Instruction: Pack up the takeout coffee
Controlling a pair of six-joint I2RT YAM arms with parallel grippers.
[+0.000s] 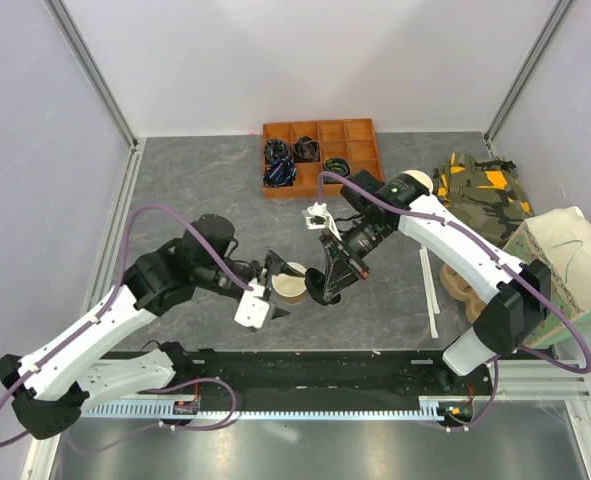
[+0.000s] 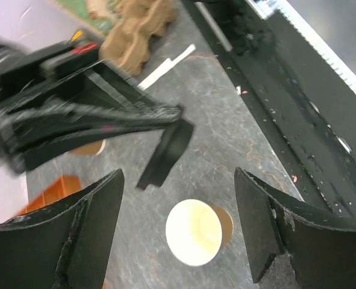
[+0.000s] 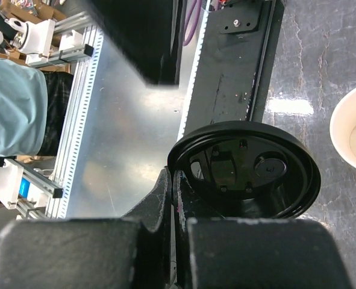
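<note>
Here, the tan-brown paper cup (image 2: 196,232), lidless with its cream inside showing, is standing on the desk (image 1: 205,190) below the released left pincer (image 2: 178,177), untouched. Its round black lid (image 3: 244,171) is being pinched at the rim by the clenched right pincer (image 3: 173,180).

On the surface (image 1: 205,190) there are two open tan paper cups (image 1: 293,287) and one black lid (image 3: 244,171). There are two claws, the left claw (image 1: 275,288) and the right claw (image 1: 325,290). Also there: one orange compartment tray (image 1: 360,172), one camouflage cloth (image 1: 480,195), one pulp cup tray (image 1: 462,285), one pale green bag (image 1: 565,265) and two white strips (image 1: 430,290).
</note>
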